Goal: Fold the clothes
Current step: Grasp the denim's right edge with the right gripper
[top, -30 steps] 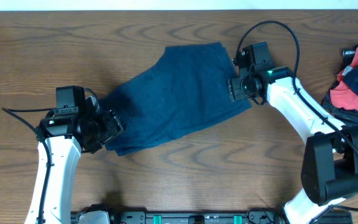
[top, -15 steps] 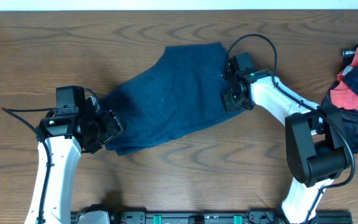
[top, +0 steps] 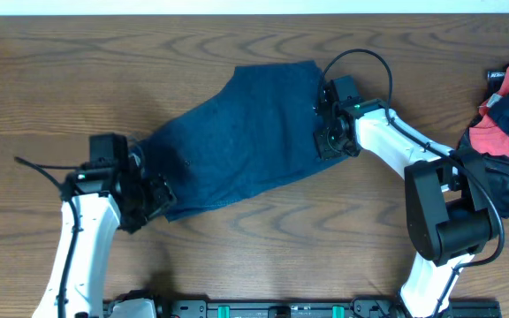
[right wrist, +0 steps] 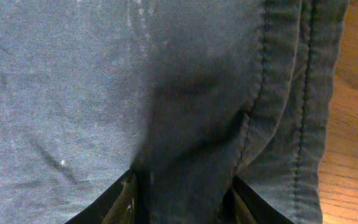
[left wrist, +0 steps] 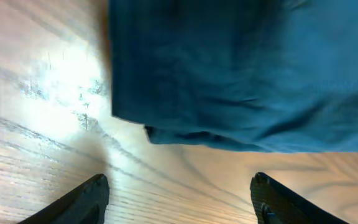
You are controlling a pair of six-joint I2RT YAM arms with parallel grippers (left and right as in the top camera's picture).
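A wood-grain tabletop [top: 263, 243] fills the view. At its right edge lies a crumpled heap of red and dark fabric [top: 507, 128].

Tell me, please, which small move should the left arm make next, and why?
Probably ease the left jaws forward onto the near corner of the dark navy-blue fabric shorts: they stand open over the brown wooden table, with the cloth edge just ahead, not between them.

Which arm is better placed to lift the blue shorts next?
Right, probably: the right end effector stands part open at a fold of the shorts; the left end effector hangs open over the table.
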